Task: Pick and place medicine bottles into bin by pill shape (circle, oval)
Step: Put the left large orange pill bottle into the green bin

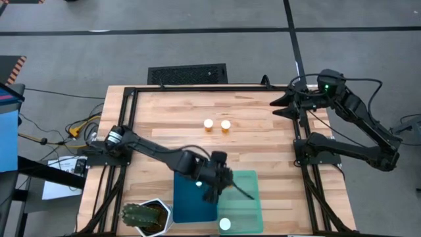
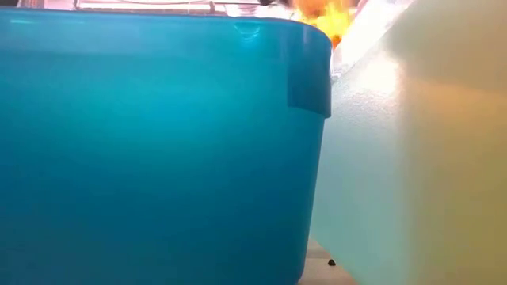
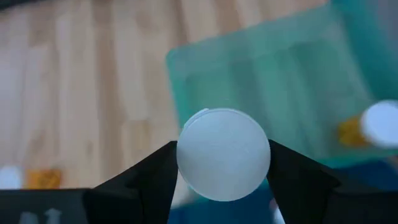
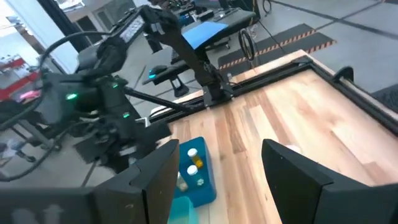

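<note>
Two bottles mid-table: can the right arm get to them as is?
Probably yes. The two bottles stand on bare wood with nothing around them, and the right end effector is open, parked at the table's edge, with no obstacle between.

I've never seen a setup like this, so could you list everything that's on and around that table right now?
Medicine bottles on bare wood: two, orange with white caps, side by side at mid-table.
Bottle in mint tray: one, white cap showing, near the tray's front edge.
Held bottle: one, white cap, between the left gripper's fingers above the trays.
Blue tray: one, dark blue, front of table.
Mint tray: one, translucent green, touching the blue tray's right side.
Potted plant: one, spiky green in a white pot, front left corner.
Table: one, light wood with black frame.
Left gripper: shut on the bottle, over the trays.
Right gripper: open, parked at the back right edge.
</note>
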Controlling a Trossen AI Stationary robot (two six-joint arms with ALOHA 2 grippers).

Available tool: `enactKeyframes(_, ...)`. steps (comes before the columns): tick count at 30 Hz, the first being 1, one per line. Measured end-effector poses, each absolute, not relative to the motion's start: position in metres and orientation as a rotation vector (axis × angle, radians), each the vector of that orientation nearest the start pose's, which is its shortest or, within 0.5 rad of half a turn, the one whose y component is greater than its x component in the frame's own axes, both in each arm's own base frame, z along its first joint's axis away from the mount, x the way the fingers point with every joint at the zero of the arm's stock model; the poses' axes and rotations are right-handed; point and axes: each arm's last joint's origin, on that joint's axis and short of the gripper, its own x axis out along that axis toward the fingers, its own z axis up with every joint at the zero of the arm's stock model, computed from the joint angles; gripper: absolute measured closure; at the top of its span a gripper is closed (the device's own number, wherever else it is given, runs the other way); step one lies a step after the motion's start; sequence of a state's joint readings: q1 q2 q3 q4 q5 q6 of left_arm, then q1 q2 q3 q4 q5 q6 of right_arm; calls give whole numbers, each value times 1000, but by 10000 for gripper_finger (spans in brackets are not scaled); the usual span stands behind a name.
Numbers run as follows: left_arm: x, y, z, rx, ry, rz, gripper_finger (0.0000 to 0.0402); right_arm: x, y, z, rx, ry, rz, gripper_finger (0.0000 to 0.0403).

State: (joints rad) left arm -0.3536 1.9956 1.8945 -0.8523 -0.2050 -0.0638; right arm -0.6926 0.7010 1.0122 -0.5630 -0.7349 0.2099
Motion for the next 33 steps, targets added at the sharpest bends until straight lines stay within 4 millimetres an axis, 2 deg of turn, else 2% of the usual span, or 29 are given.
enactKeyframes(5,413,-169,286,224,918,-163,182,104,-60,379,411,238,26,163)
enactKeyframes(8,411,-176,279,246,953,-179,182,104,-58,376,424,257,34,163)
enactKeyframes(10,417,-180,276,216,923,-182,182,106,-58,373,428,267,44,163)
enactKeyframes(12,415,-179,268,225,978,-182,182,107,-58,370,434,278,47,163)
enactKeyframes(18,427,-185,256,218,938,-211,182,108,-55,367,414,293,71,163)
enactKeyframes(25,429,-188,233,224,1022,-243,182,109,-55,366,402,301,76,163)
enactKeyframes(33,430,-192,221,244,1055,-263,182,108,-55,365,397,316,79,163)
